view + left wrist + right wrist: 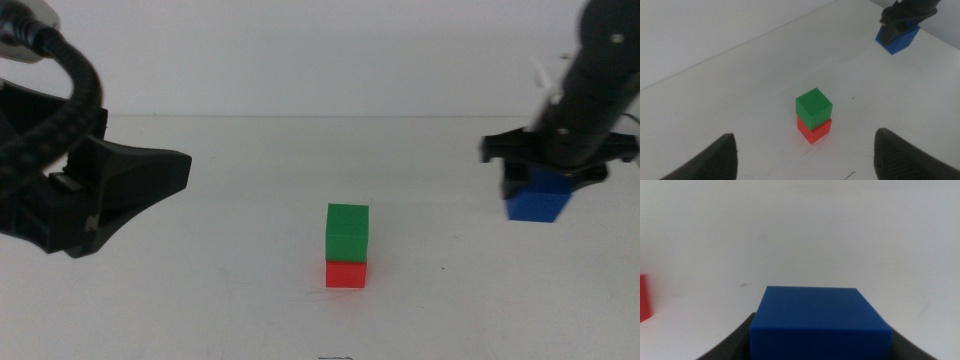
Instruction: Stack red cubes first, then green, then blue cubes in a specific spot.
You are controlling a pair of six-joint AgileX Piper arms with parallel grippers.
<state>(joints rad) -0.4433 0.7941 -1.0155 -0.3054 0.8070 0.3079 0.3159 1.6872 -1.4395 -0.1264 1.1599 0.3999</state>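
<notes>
A green cube (347,231) sits squarely on top of a red cube (346,273) on the white tabletop, near the middle. The same stack shows in the left wrist view as green cube (813,105) over red cube (815,130). To the right, my right gripper (545,168) is shut on a blue cube (537,201), which fills the space between its jaws in the right wrist view (819,322). The blue cube is held clear of the table. My left gripper (805,155) hangs open left of the stack, holding nothing.
The left arm's black cable and body (60,120) fill the left side of the middle view. Plain white tabletop (450,300) lies between the stack and the blue cube. An edge of the red cube (644,297) shows in the right wrist view.
</notes>
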